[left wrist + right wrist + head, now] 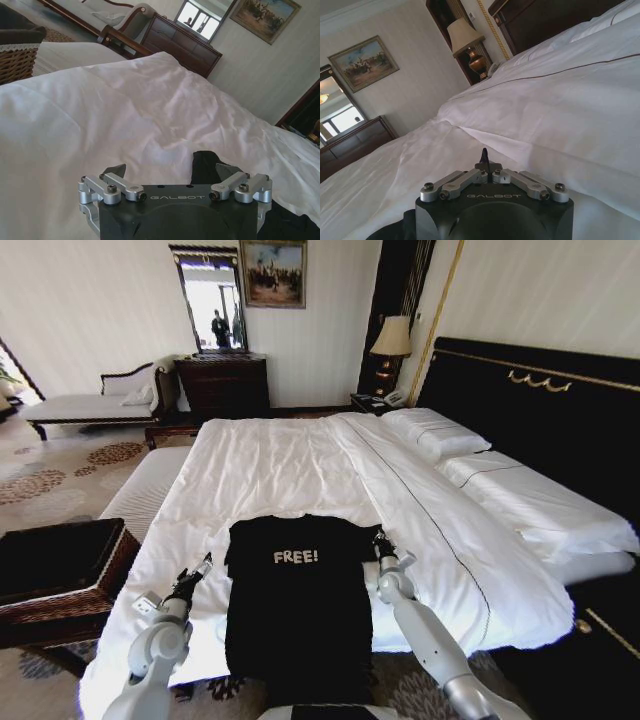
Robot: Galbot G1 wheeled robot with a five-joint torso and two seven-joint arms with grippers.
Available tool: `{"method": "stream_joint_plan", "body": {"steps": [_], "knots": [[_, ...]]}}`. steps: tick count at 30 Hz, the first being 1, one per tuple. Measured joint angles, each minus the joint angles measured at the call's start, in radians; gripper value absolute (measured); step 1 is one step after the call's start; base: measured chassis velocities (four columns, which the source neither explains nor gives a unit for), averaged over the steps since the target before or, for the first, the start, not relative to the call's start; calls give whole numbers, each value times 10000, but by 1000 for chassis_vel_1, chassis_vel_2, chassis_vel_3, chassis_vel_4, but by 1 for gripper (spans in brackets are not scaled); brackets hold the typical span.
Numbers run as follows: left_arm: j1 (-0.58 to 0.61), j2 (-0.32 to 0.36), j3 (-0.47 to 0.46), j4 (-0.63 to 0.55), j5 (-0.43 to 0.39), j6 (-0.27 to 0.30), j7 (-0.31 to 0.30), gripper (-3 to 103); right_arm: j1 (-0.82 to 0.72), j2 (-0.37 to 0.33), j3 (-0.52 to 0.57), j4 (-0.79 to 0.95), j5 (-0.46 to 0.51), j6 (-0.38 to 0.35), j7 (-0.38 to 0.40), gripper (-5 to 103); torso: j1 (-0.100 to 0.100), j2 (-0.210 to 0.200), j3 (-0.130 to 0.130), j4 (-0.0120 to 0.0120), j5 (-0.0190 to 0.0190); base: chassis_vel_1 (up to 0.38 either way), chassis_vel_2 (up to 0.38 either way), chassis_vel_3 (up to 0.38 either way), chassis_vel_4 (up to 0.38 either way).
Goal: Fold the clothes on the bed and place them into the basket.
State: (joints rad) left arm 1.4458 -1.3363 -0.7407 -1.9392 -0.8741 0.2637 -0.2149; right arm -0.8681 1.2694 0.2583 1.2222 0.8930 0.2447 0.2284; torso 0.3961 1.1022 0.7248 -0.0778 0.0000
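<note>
White duvet covers the very large bed [300, 465], its tall black headboard against a striped wall. At the near edge lies the black short-sleeved T-shirt with white "FREE!" lettering [295, 590], apparently spread for folding. The left gripper [203, 568], jaws spread open, and the right gripper [379, 541], jaws closed together, flank it. A dark brown woven wicker basket [105, 575] stands left.

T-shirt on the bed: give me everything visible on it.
The T-shirt is black soft fabric with white "FREE!" lettering across the chest. It lies flat on the white duvet at the bed's near side, its lower part hanging over the edge. The left claw sits by one side, open; the right claw by the other, shut.
</note>
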Motion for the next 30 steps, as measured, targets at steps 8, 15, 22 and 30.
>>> {"method": "stream_joint_plan", "body": {"steps": [8,15,22,30], "knots": [[192,-59,-11,-234,25,-1,-35,100,-301,-9,193,334,-570,-1,443,1,0,0,0,0,0,0,0,0,0],[323,-116,-21,-404,83,9,-58,100,-821,-82,450,964,-560,25,559,22,0,0,0,-1,0,0,0,0,0],[469,-271,-43,-476,170,-4,-59,100,-2223,-173,505,2941,983,-333,1415,44,0,0,-1,-2,0,0,0,0,0],[491,-503,-25,-529,258,-26,-93,100,-3115,95,446,4608,3814,-820,2066,77,-1,0,-1,1,-1,0,0,0,0]]}}
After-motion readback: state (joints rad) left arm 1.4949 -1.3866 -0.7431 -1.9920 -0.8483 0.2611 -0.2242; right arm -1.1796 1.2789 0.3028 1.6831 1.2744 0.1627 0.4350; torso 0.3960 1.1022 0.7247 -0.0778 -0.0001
